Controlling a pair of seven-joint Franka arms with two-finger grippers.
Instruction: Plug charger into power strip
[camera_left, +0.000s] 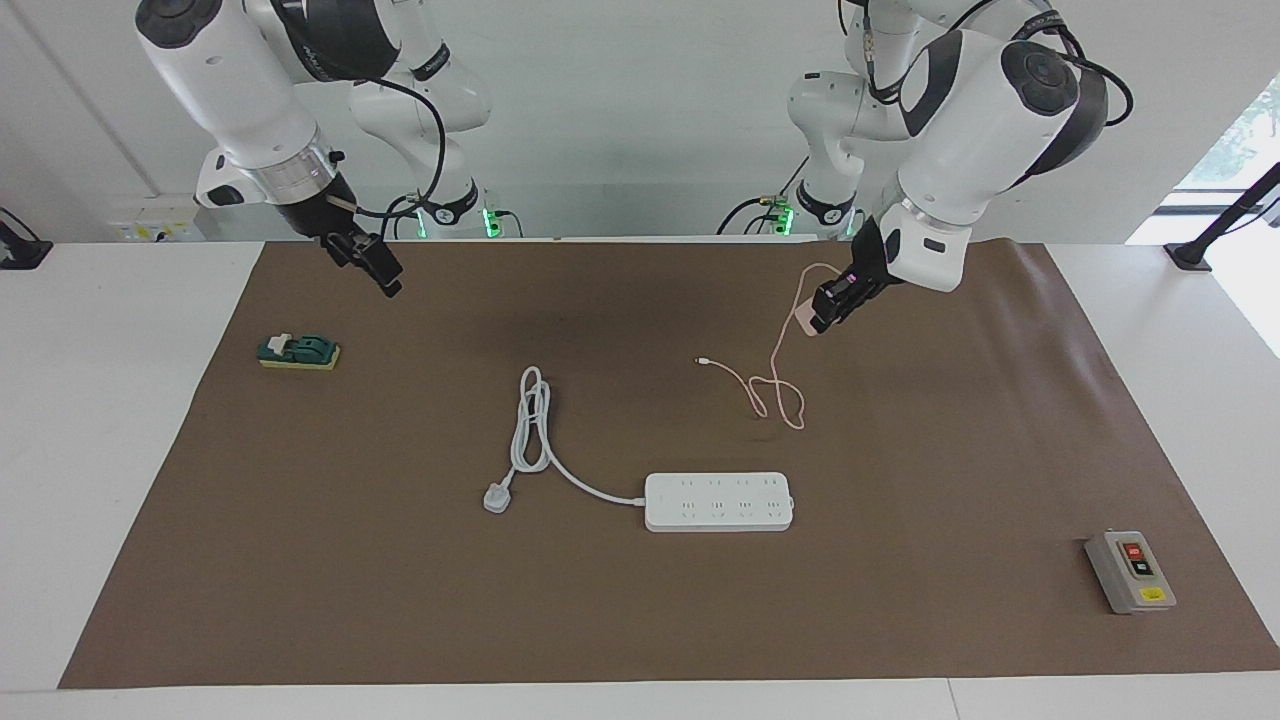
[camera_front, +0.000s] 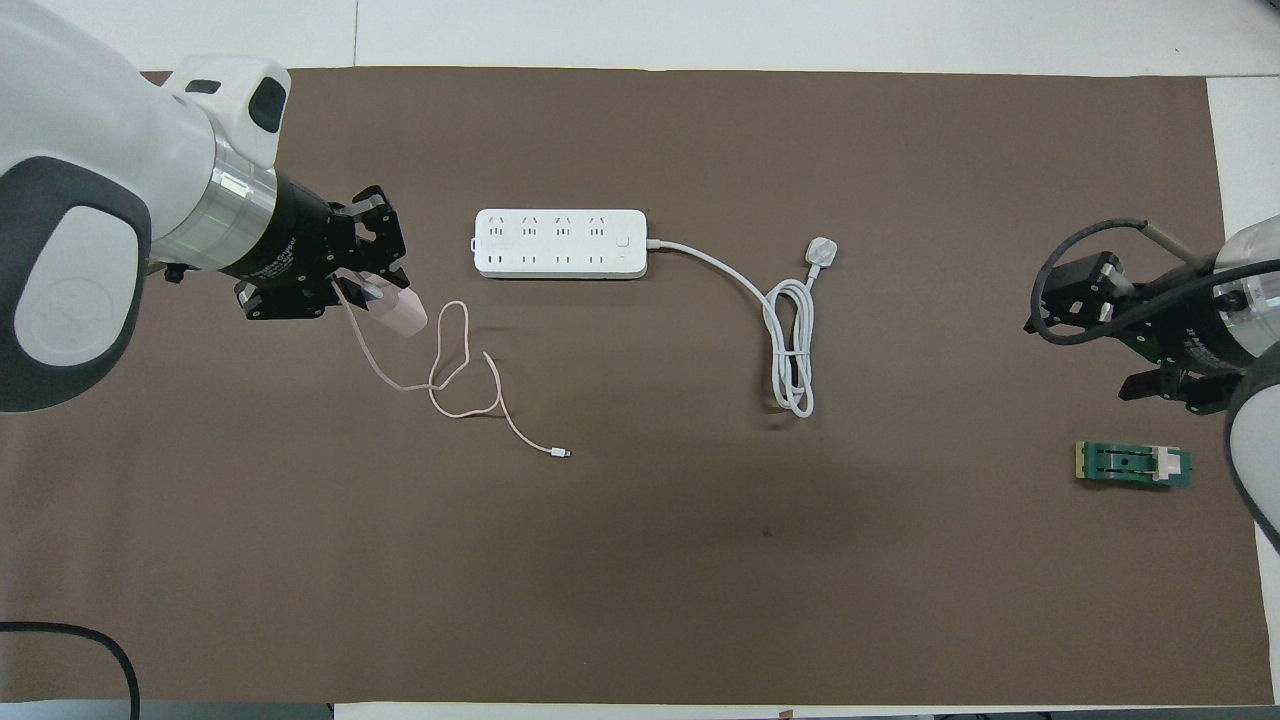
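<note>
The left end effector (camera_left: 822, 318) held the small pale pink cube-shaped charger (camera_left: 806, 319) in the air, right of centre in the upper part of the facing view.

Its fingers were clamped on the charger above the brown mat (camera_left: 640, 600) covering the counter (camera_left: 100, 420), and the thin pink cable (camera_left: 770, 385) hung down to loop on the mat below it, ending in a small connector. The long flat white power strip (camera_left: 719, 501) lay low in the middle of that view, well apart from the charger, its thick white cord (camera_left: 535, 430) coiled beside it with a white three-pin plug (camera_left: 497, 497). The right end effector (camera_left: 375, 265) waited at upper left, above a green and yellow block (camera_left: 298, 352); I couldn't tell its finger state. A small grey box with red and black buttons (camera_left: 1130, 571) sat at lower right.
</note>
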